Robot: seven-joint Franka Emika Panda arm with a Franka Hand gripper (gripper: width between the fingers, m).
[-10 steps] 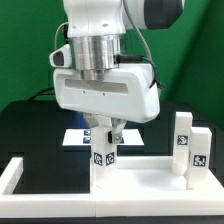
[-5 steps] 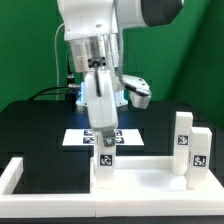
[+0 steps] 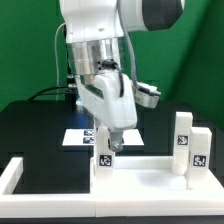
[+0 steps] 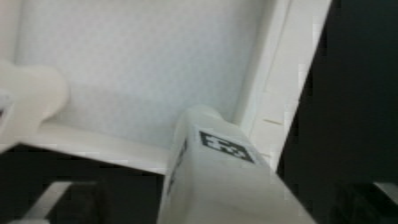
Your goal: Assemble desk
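The fingers point(image 3: 108, 143) have just sprung wide and let go of the leg point(image 3: 104, 165), which stands upright on the tabletop point(image 3: 140, 177), seemingly seated, with 2 more legs point(image 3: 181, 142) beside it

From my remote seat I see the wrist turned again since a second ago, its broad face now angled toward the exterior view's right; the gripper point(image 3: 107, 141), closed on the leg point(image 3: 104, 160) until half a second ago, now has its fingers spread around the leg's top.
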